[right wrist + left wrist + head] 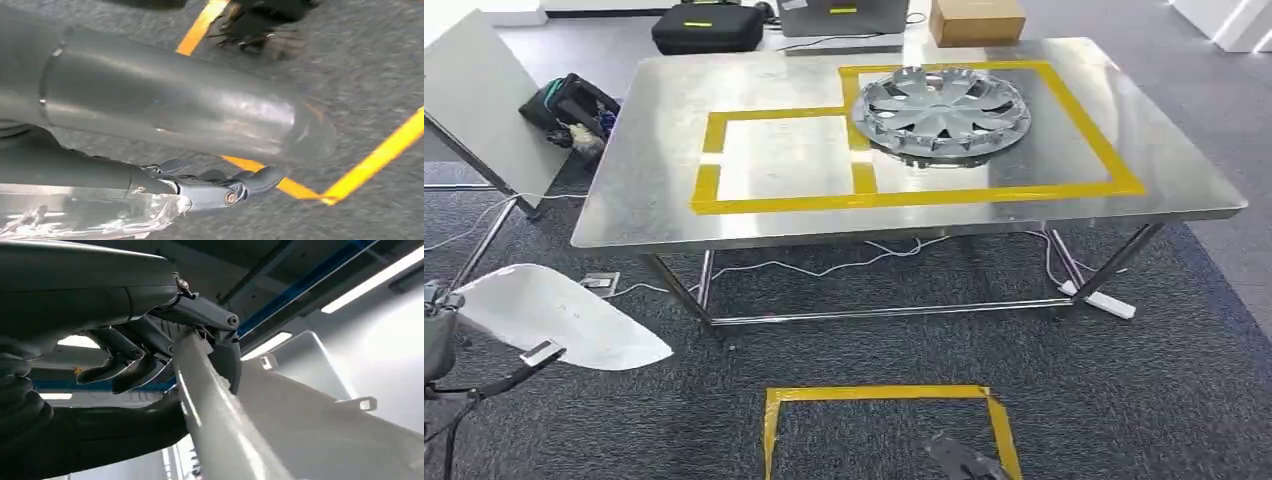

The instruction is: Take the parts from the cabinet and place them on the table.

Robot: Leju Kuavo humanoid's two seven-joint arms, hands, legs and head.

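White panel part (554,315), near left over the carpet, gripped along its edge by the left hand (165,340); silver wheel cover (942,110) on steel table (654,120), far right; right hand (220,182) fingers curled, state indeterminate.

A steel table (664,150) carries yellow tape (904,198) marking two adjoining rectangles, and a silver hubcap (942,110) lies in the larger one, near the far edge and overlapping the tape line between them. Beyond the far edge sit a black case (707,28) and a cardboard box (976,20). On the grey carpet (1174,380) in front of the table is a taped square (884,395), and at the lower left a white panel (549,315) is held out.
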